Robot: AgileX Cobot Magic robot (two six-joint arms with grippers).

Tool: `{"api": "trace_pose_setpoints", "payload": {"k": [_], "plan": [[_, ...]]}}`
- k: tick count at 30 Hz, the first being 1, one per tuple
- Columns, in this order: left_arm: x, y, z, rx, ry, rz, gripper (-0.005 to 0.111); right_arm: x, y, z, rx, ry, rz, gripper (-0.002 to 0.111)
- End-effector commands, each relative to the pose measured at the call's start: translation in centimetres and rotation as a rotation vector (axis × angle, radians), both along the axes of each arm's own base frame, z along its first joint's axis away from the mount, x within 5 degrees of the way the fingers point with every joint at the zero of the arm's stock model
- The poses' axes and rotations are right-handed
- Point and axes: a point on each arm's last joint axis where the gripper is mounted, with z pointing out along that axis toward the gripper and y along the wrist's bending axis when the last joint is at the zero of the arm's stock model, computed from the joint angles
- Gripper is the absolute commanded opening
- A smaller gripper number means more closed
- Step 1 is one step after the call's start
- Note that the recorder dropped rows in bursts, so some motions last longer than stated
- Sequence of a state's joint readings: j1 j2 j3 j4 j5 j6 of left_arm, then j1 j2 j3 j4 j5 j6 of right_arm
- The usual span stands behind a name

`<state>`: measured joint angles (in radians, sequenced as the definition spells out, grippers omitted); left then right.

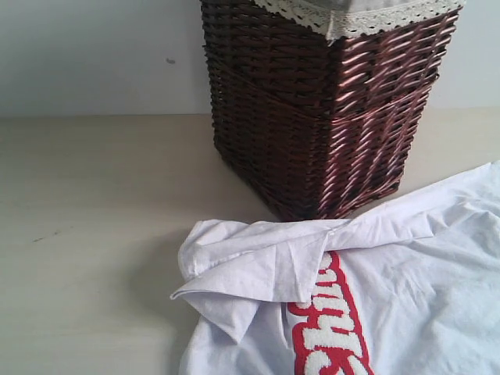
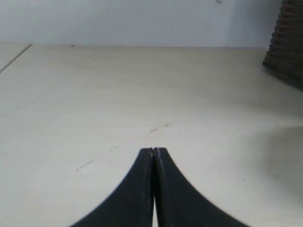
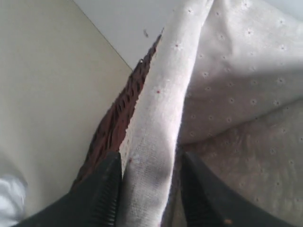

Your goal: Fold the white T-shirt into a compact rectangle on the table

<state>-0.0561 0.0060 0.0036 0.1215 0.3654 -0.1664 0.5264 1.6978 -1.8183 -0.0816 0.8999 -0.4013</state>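
The white T-shirt lies crumpled on the table at the front right, with one sleeve folded over the red-banded lettering. Neither gripper shows in the exterior view. In the left wrist view my left gripper is shut with nothing in it, low over bare table. My right gripper straddles the cloth-lined rim of the dark wicker basket. One finger is outside the rim and one inside, closed against it. No part of the shirt is in either gripper.
The tall dark wicker basket with its lace-edged liner stands at the back, right behind the shirt. A pale wall bounds the table's far side. Bare table stretches to the left of the shirt.
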Motion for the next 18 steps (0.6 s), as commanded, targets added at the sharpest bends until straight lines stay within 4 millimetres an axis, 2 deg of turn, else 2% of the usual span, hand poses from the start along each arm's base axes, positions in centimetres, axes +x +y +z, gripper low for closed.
{"api": "trace_pose_setpoints", "payload": {"k": [1, 6, 11, 13, 15, 18], "plan": [[0.0, 0.0, 0.2, 0.003, -0.017, -0.002, 0.000, 0.1, -1.6, -0.6, -0.152, 0.020, -0.059, 0.040], [0.0, 0.0, 0.2, 0.003, -0.017, -0.002, 0.000, 0.2, -3.0, 0.1, -0.232, -0.027, -0.175, 0.040], [0.0, 0.0, 0.2, 0.003, -0.017, -0.002, 0.000, -0.8, -5.2, 2.3, -0.234, -0.091, -0.243, 0.040], [0.0, 0.0, 0.2, 0.003, -0.017, -0.002, 0.000, -0.9, -6.7, 2.6, -0.257, -0.073, -0.278, 0.040], [0.0, 0.0, 0.2, 0.003, -0.017, -0.002, 0.000, -0.3, -9.2, 2.6, -0.276, -0.056, -0.346, 0.040], [0.0, 0.0, 0.2, 0.003, -0.017, -0.002, 0.000, 0.2, -11.1, 2.6, -0.272, -0.046, -0.407, 0.040]]}}
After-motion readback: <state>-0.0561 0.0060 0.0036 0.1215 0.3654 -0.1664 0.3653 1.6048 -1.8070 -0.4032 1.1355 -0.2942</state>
